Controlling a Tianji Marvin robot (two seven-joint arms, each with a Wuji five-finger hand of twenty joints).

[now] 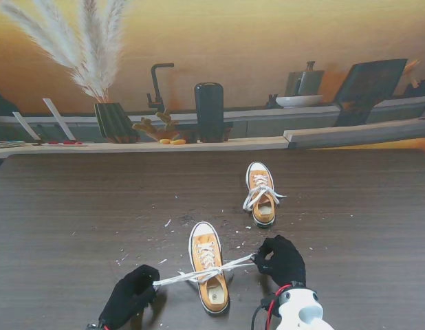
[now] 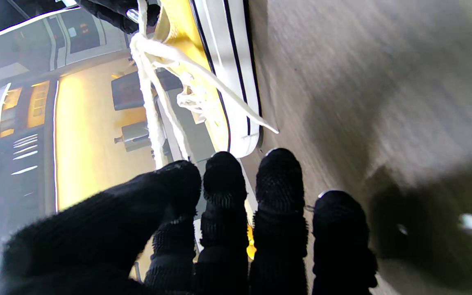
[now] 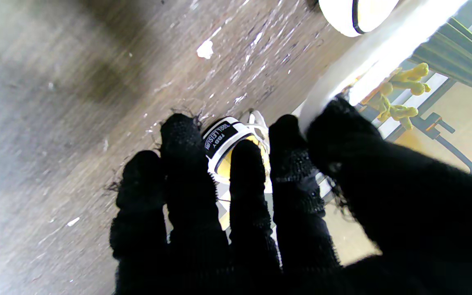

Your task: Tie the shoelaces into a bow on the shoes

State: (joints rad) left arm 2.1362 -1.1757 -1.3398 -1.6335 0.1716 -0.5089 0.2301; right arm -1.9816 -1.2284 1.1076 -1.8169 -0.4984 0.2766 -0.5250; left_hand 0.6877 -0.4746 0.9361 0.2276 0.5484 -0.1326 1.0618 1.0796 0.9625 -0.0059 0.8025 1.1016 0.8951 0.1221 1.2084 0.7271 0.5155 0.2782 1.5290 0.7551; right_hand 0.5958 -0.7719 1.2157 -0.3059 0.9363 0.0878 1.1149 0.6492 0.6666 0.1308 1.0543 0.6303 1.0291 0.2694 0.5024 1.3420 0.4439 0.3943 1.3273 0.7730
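1. Pulling opposite ways across the near shoe [image 1: 208,265], both hands in black knitted gloves hold its white laces [image 1: 199,273] stretched taut, crossing over the tongue.
2. Gripping the left lace end, the left hand [image 1: 132,294] has its fingers curled shut; in its wrist view the flat woven lace [image 2: 150,110] runs between thumb and forefinger.
3. Closed the same way, the right hand [image 1: 281,259] pinches the other end just beside the shoe's right side.
4. That shoe is a yellow-orange canvas low-top with a white rubber sole and toe cap [image 2: 236,82], toe pointing away from me, near the table's front edge.
5. Well apart, farther from me and to the right, the second shoe [image 1: 261,194] carries looped laces.
6. Small white flecks [image 1: 168,223] lie scattered on the dark wood-grain table [image 1: 75,206].
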